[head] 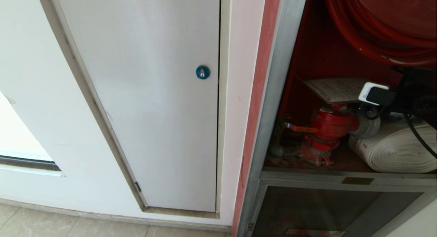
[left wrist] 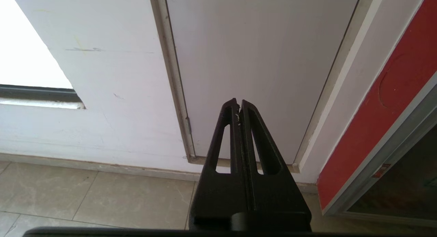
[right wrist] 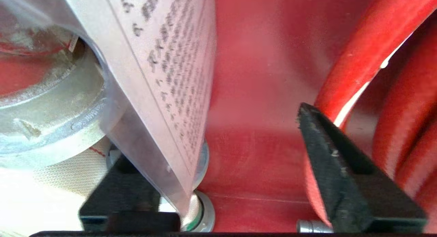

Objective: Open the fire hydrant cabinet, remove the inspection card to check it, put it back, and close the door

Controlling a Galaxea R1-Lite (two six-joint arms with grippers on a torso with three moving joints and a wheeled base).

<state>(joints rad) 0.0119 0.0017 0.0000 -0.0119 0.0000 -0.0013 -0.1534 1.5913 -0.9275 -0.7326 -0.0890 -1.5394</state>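
The inspection card (right wrist: 164, 76) lies against one finger (right wrist: 126, 192) of the right claw (right wrist: 235, 182), whose jaws stand wide apart and grip nothing. Inside the open fire hydrant cabinet (head: 273, 93), the card rests on the red valve (head: 329, 126); perched so loosely, it could slide off when the arm withdraws. The left claw (left wrist: 239, 105) hangs shut and empty before the white panel door (left wrist: 259, 59).

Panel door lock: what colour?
Blue, with a small silver keyhole centre; the lock on the white panel door shows best in head view.

R hand (right wrist: 239, 155) fingers spread wide; L hand (left wrist: 238, 105) fingers together.
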